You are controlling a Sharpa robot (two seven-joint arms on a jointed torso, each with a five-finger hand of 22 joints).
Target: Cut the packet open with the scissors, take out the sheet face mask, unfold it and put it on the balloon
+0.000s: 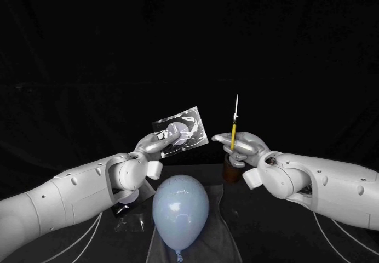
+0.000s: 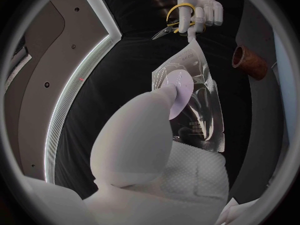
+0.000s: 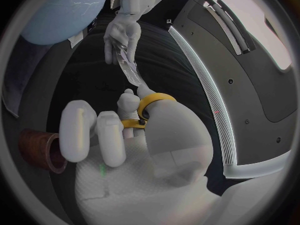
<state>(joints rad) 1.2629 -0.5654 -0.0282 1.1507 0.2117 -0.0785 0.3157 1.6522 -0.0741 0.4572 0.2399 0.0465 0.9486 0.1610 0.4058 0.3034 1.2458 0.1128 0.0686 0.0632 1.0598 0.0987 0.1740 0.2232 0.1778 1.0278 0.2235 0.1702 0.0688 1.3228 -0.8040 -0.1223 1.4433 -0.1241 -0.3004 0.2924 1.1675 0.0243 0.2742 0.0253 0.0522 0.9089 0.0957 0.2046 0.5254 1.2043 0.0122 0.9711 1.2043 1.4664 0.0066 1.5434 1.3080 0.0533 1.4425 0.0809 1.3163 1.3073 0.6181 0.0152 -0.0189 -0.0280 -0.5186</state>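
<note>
My left hand (image 1: 156, 144) holds a shiny clear face-mask packet (image 1: 180, 127) up above the table, pinched at its left edge; the thumb lies on the packet (image 2: 195, 107). To its right, my right hand (image 1: 241, 146) grips yellow-handled scissors (image 1: 234, 123), blades pointing straight up and looking closed. A small gap separates blades and packet. In the left wrist view the scissors (image 2: 171, 27) sit in the right hand (image 2: 201, 7) just past the packet's far corner. The pale blue balloon (image 1: 181, 210) lies on the table below both hands. The right wrist view shows the scissor handle (image 3: 154, 103), left hand (image 3: 124, 34) and packet (image 3: 129, 69).
A brown cylindrical holder (image 1: 231, 170) stands on the table under my right hand, also seen as the holder (image 2: 248, 62). The balloon rests on a greyish sheet (image 1: 221, 241). A small clear object (image 1: 126, 211) lies left of the balloon.
</note>
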